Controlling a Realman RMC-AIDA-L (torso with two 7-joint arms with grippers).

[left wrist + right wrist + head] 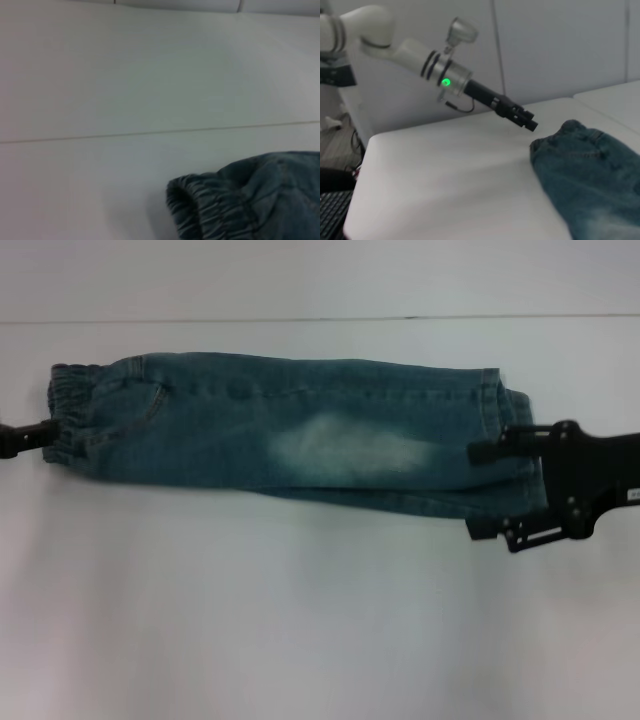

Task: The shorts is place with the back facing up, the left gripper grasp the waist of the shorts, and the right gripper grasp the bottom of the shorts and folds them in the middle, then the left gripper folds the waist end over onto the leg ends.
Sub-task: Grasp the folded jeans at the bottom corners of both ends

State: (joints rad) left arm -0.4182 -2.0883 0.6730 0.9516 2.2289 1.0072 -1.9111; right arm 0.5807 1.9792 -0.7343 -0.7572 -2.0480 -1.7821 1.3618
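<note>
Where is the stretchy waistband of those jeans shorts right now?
In the head view the waistband lies at the left end of the shorts on the white table, with the left gripper right at it.

The head view looks steeply down from above onto the white counter, far enough off to take in the whole length of the shorts, which run from nine o'clock to three o'clock across the upper half.

The left wrist view sits low and very close, looking almost level along the counter toward a seam line, with only the ruffled waistband and some of the denim next to it showing.

The right wrist view stands farther back, facing along the counter from the leg end toward the left arm and the room behind.

All three views share the waistband end of the shorts.
</note>
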